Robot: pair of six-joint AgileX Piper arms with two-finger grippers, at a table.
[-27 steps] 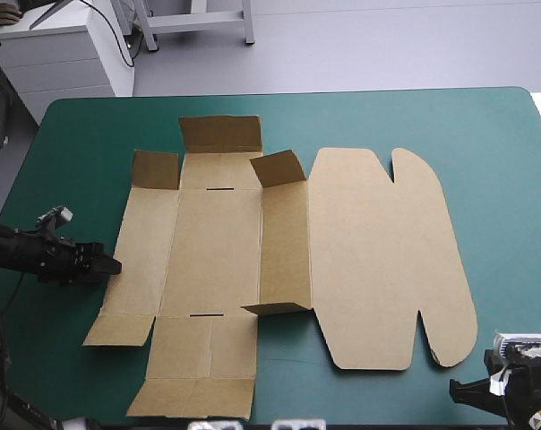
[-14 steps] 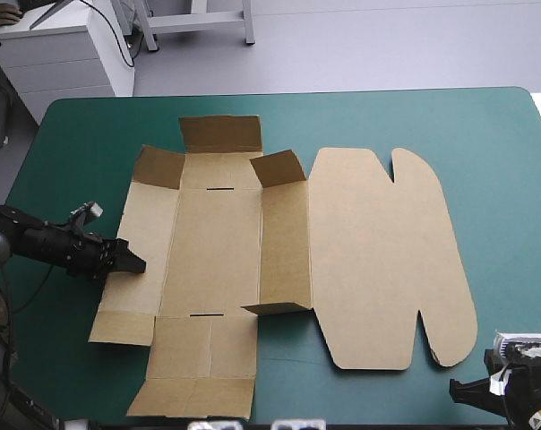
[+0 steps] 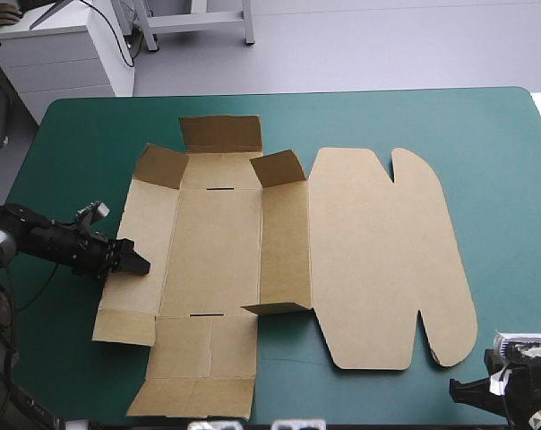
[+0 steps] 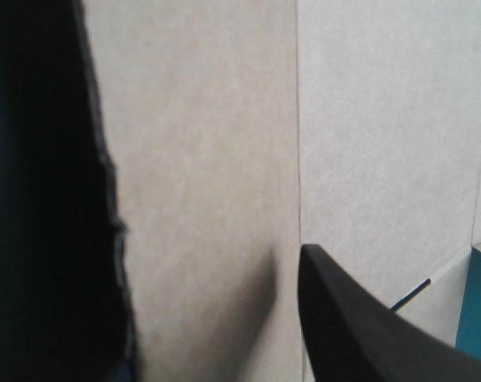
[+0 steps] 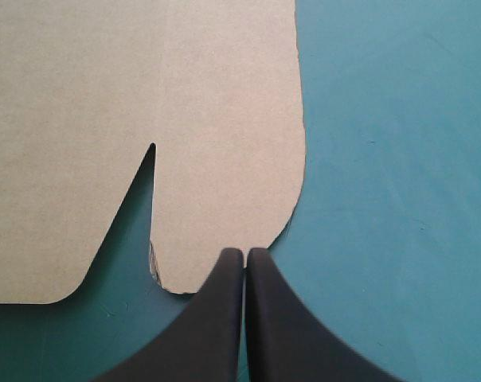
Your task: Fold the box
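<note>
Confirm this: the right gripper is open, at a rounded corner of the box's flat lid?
No: the right gripper is shut, fingers meeting in one arch, per the right wrist view. It is at a rounded corner of the flat lid of the box.

jaws pressed together (no gap) at the box (image 5: 129,87) flap's rounded corner.
</note>
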